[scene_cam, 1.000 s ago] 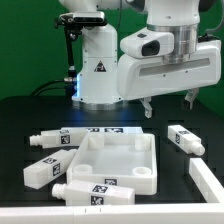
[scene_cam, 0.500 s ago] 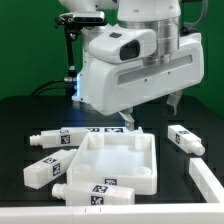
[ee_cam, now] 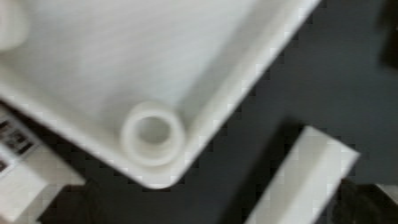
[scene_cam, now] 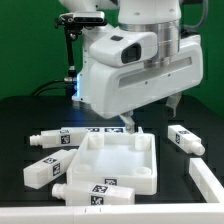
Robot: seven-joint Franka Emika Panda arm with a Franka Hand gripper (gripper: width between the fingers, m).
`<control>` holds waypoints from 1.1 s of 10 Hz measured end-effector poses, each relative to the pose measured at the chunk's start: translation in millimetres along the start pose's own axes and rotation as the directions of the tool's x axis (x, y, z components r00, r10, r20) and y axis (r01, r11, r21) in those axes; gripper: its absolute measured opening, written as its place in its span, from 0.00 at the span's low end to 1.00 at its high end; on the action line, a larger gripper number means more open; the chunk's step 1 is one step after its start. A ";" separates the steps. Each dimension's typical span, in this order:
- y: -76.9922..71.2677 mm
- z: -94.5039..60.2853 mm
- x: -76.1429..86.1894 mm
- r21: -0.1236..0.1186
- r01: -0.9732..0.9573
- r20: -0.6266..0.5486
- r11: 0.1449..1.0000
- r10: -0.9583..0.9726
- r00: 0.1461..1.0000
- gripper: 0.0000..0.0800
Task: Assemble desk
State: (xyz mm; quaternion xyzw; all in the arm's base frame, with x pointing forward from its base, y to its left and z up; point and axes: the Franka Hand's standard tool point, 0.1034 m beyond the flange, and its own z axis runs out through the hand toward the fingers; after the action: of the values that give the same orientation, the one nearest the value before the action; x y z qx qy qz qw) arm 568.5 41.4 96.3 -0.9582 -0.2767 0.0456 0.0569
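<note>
I hold the tool (scene_cam: 152,112) spread wide and empty over the tray's (scene_cam: 118,165) near right corner, likely to go to the leg in front of the tray. The tray lies mid-bench (scene_cam: 15,125), with a leg (scene_cam: 48,140) at its 9 o'clock.

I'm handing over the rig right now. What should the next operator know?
Gripper: open, empty, over the near right corner of the top.
Top: lying hollow side up. The corner socket in the wrist view is empty.
Legs: four, all loose and lying flat. Two are at the exterior view's left, one in front of the top, one at the right.
Done: no leg fitted.
Left: all four legs.
</note>
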 end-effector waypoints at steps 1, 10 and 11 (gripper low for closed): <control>14.1 -0.3 12.3 -0.014 0.027 -0.019 1.000 -0.027 0.999 0.81; 61.6 27.8 32.0 -0.123 0.218 -0.095 0.968 -0.230 0.969 0.81; 59.9 27.1 32.9 -0.122 0.220 -0.096 0.968 -0.232 0.968 0.81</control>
State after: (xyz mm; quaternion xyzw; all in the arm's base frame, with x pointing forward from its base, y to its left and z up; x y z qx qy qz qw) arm 624.4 10.9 59.6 -0.9231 -0.3828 -0.0291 0.0237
